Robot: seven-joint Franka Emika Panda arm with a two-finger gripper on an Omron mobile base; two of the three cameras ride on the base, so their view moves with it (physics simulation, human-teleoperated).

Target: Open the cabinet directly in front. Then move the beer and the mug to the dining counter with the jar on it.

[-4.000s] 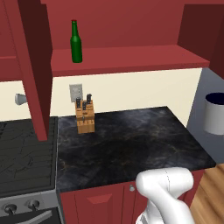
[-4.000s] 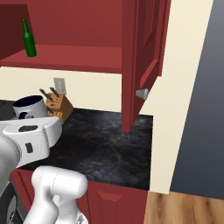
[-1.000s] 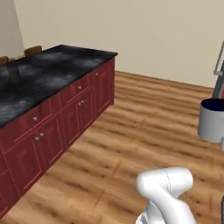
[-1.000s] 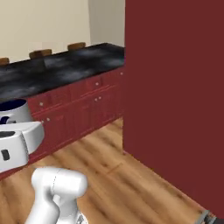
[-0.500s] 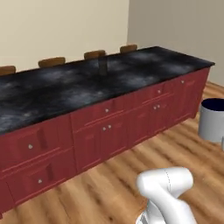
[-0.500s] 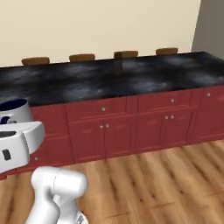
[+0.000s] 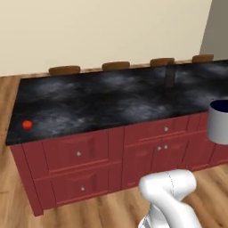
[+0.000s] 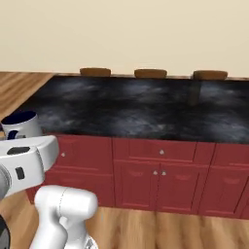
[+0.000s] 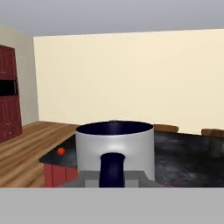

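Note:
The mug (image 9: pixel 114 146), white-grey with a navy inside, hangs close in the hand view with its dark handle (image 9: pixel 112 168) towards me. My gripper (image 9: pixel 113 178) is shut on that handle. The same mug (image 7: pixel 218 121) floats at the right edge of the left base view and shows as mug (image 8: pixel 20 125) at the left of the right base view, level with the counter's near edge. The dining counter (image 7: pixel 102 102) with its black marbled top stretches across in front, and counter (image 8: pixel 146 109) fills the right base view. A dim jar (image 7: pixel 169 76) stands near its far side. The cabinet and the beer are out of view.
A small red ball (image 7: pixel 27 125) lies near the counter's left front corner. Brown stools (image 7: pixel 116 66) line the far side. Red drawer fronts (image 8: pixel 160 170) face me over a wooden floor (image 7: pixel 9 187). Tall red cabinets (image 9: pixel 8 105) stand far to the left.
The whole picture has swung: the base has turned, so the dining counter now lies square in front and closer. The mug stays in my gripper.

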